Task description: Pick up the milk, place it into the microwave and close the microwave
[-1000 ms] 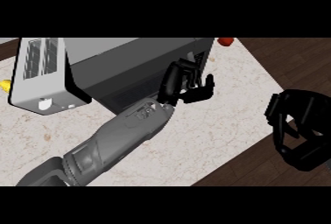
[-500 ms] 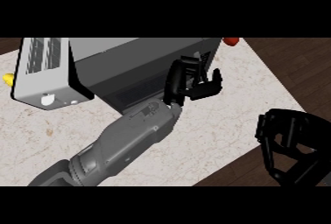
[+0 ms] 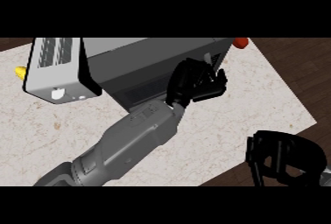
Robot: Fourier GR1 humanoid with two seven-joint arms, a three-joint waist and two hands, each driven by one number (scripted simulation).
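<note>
The grey microwave (image 3: pixel 152 54) stands at the back of the counter, its dark front (image 3: pixel 139 89) turned toward me. My left hand (image 3: pixel 192 84) lies against the right end of that front. Its fingers are curled in and its thumb sticks out to the right, with nothing held. A small white piece (image 3: pixel 208 58) shows just above its fingertips. I see no milk carton anywhere. My right hand (image 3: pixel 284 159) hangs at the lower right past the counter's edge, its fingers relaxed and empty.
A white vented panel (image 3: pixel 55 70) adjoins the microwave's left side. A yellow object (image 3: pixel 20 71) peeks out at the far left and a red one (image 3: pixel 241 42) behind the microwave's right corner. The marble counter (image 3: pixel 258 105) ends in dark floor at the right.
My left hand has stayed at the microwave's front near its right end. My right hand has sunk lower and nearer the picture's bottom right corner.
</note>
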